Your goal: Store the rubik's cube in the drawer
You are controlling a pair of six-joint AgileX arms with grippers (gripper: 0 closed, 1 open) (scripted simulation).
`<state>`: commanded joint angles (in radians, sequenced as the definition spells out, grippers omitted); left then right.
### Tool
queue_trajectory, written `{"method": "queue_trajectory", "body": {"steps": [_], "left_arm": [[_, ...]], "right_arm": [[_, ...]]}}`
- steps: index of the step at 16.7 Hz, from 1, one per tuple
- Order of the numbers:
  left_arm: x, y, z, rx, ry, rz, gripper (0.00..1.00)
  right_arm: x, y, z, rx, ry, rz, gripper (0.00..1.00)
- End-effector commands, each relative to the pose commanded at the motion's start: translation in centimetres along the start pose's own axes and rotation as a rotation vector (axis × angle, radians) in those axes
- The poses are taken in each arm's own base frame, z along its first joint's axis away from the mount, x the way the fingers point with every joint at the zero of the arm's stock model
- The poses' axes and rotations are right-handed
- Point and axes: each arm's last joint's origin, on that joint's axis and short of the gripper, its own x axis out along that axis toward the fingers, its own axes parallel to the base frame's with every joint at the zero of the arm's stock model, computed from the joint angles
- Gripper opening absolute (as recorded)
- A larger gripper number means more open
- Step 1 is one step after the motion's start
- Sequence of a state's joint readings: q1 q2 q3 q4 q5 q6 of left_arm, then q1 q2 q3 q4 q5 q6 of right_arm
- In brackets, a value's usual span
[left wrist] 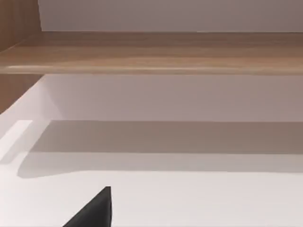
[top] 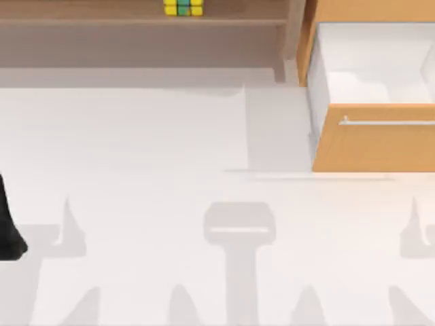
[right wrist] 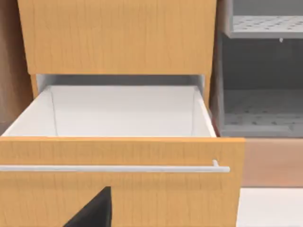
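1. Your left gripper [left wrist: 97,210] appears in the left wrist view as a single dark finger tip low over the white worktop [left wrist: 189,198]. You cannot tell from this whether it is wide or narrow, and it holds nothing that you can see. In the top view a dark part of the left arm [top: 8,231] sits at the worktop's left edge.

2. Your right gripper [right wrist: 94,210] appears in the right wrist view as a dark finger tip in front of the drawer [right wrist: 118,189], below the silver bar handle [right wrist: 113,168]. Its opening cannot be judged either, and whether it touches the wood front cannot be told.

3. The drawer [top: 374,139] is pulled open at the worktop's far right — its light orange-wood front faces the near side, the handle [top: 387,123] runs across the front, and the white interior walls stand bare to view.

4. The rubik's cube [top: 183,7] rests on the brown wooden shelf [top: 102,13] at the far edge, left of the drawer and well apart from it. You see its yellow squares with green and a little blue, and its upper part is cut off by the frame.

5. In the left wrist view the shelf [left wrist: 156,52] runs as a long wooden board above the worktop, casting a broad shadow beneath it.

6. Beside the drawer, the right wrist view shows a grey perforated rack [right wrist: 262,109] — two levels, one above the other.
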<state>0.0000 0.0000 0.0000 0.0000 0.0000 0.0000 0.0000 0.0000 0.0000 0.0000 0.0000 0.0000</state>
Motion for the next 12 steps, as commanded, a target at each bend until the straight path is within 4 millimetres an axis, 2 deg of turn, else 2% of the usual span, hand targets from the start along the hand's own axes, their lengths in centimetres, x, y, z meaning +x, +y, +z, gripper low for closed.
{"method": "queue_trajectory", "body": {"steps": [3, 5, 9, 12], "left_arm": [[0.0, 0.0, 0.0, 0.000, 0.000, 0.000, 1.00], [0.0, 0.0, 0.0, 0.000, 0.000, 0.000, 1.00], [0.0, 0.0, 0.0, 0.000, 0.000, 0.000, 1.00], [0.0, 0.0, 0.0, 0.000, 0.000, 0.000, 1.00]], "right_arm": [[0.0, 0.1, 0.3, 0.001, -0.007, 0.005, 1.00], [0.0, 0.4, 1.9, 0.004, -0.043, 0.026, 1.00], [0.9, 1.8, 7.8, 0.032, -0.145, 0.089, 1.00], [3.6, 3.9, 12.5, 0.066, -0.173, 0.128, 1.00]]}}
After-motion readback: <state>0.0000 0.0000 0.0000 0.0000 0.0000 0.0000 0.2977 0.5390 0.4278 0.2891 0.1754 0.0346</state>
